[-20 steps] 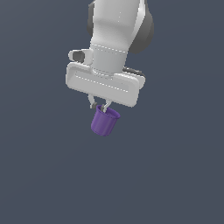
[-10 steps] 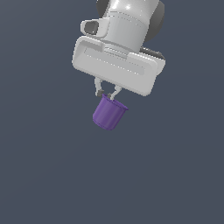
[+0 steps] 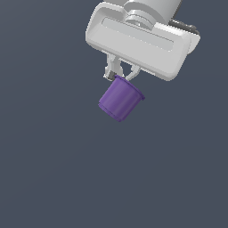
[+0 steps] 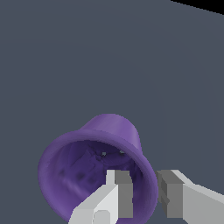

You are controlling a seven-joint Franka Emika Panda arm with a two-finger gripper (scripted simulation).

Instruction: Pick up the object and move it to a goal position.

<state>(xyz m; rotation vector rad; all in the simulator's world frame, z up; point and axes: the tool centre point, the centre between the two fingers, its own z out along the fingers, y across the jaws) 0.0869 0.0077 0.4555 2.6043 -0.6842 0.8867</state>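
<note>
plain dark backdrop all round; pincer (image 3: 121, 75) clamped on purple cup (image 3: 119, 100) rim, cup tilted, hanging free.

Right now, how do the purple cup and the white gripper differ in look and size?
The cup is purple and matte; the gripper is white with grey finger pads. The cup is round, tapered and hollow; the gripper body is a wide, boxy block. The cup is clearly narrower than the gripper body. They share the same tilt, since one finger sits inside the rim and the other outside, pinching the wall.
</note>
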